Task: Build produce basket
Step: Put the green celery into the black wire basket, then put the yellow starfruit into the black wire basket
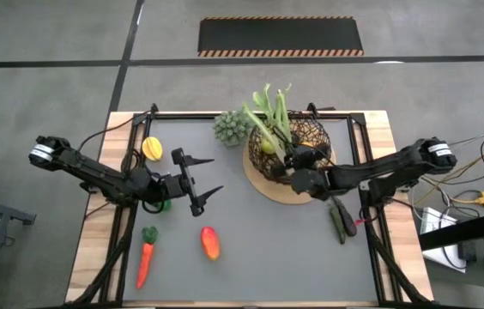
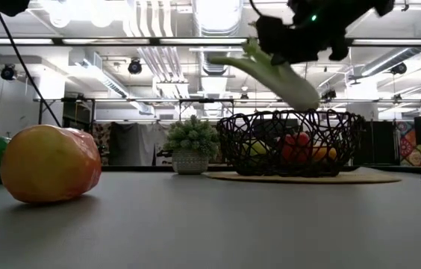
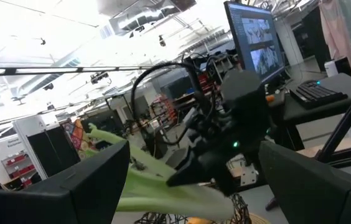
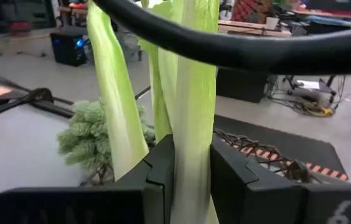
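Fingers of the right gripper (image 4: 191, 168) are clamped on the pale stalk of the leek (image 1: 269, 127), holding it in the air over the wire basket (image 1: 311, 130), its white end tilted down toward the rim in the low view and its green leaves trailing past the basket's far edge. My worry is the length: released at this angle, the leek could catch on the rim, see-saw and tip out onto the tan mat (image 1: 263, 184) or the table, or knock the small potted plant (image 1: 231, 128) just beside the basket. Red and yellow pieces already inside could also prop it up so it never settles. The left gripper (image 1: 201, 181) hangs with its fingers spread wide, holding nothing, well apart from the basket. Near it lie the orange-red fruit (image 1: 210, 243), carrot (image 1: 145, 257), a yellow piece (image 1: 152, 148) and a green piece (image 1: 164, 204), while a dark vegetable (image 1: 341, 220) waits under the right arm
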Robot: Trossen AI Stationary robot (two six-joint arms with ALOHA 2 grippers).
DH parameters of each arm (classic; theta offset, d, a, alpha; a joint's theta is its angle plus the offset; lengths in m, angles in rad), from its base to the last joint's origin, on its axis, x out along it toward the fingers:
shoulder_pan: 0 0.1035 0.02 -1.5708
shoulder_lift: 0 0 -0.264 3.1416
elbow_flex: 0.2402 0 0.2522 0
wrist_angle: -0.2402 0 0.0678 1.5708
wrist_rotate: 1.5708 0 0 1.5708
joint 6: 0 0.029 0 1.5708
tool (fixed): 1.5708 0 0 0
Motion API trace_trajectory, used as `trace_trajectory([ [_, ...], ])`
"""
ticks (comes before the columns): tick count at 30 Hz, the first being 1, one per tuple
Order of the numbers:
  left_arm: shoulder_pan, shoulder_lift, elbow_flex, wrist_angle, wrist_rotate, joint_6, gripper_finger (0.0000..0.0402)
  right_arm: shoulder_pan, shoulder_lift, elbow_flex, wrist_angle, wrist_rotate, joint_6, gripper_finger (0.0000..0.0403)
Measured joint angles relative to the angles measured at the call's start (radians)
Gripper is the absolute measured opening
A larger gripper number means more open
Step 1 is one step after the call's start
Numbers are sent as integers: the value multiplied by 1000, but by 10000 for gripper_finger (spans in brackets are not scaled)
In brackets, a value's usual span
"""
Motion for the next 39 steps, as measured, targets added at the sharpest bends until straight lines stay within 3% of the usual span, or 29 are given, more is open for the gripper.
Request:
trace_trajectory([
  [13,0,0,-5,0,-5,17,338,-67,193,2,135,-4,4,68],
  [22,0,0,-5,0,-7,18,338,-66,221,2,160,-34,21,73],
  [39,0,0,-5,0,-8,18,338,-61,190,3,160,-92,-60,206],
])
